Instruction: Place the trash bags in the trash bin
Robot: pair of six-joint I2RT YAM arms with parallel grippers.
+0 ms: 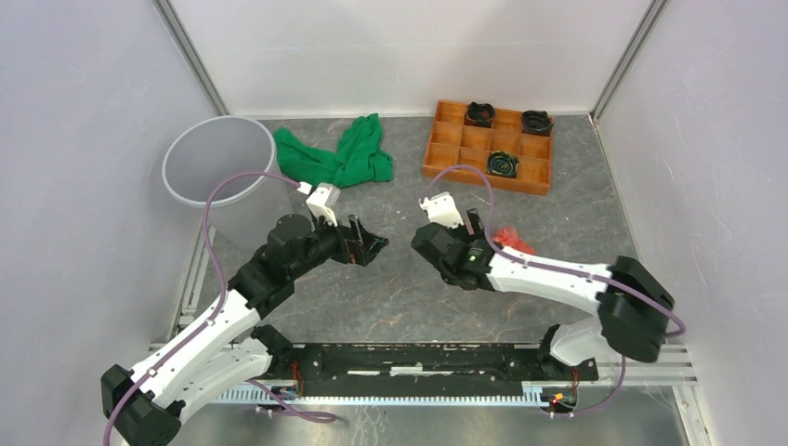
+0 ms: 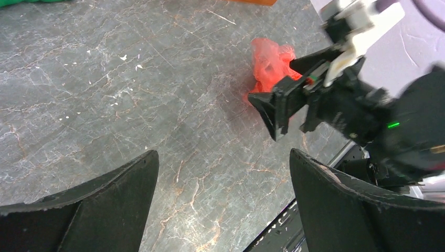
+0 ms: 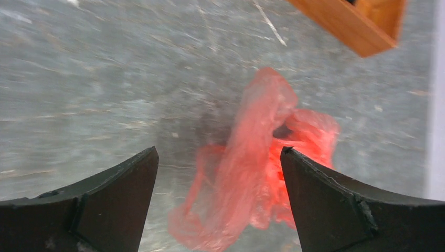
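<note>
A grey marbled table (image 1: 400,297) is enclosed by white walls. The right gripper (image 3: 219,152) is seen with its fingers spread wide and nothing held between them. Below and just beyond that gap, the bag (image 3: 257,173) is spread on the table. It is a thin, translucent red-orange film, crumpled and glossy, with one fold raised above the rest. The fingers do not touch it, as they are still well above the table. In the top view the bag is largely hidden behind the right arm, which is stretched low from its base towards the middle of the table. The bag is found on the right side, nearer than the tray (image 1: 483,178), and well apart from the bin (image 1: 249,210), which stands upright at the far left. The left gripper (image 2: 224,152) is likewise held wide and empty, above the table and turned towards the right gripper. The left arm is bent forward beside the bin. A green cloth (image 1: 344,158) is crumpled between bin and tray.
</note>
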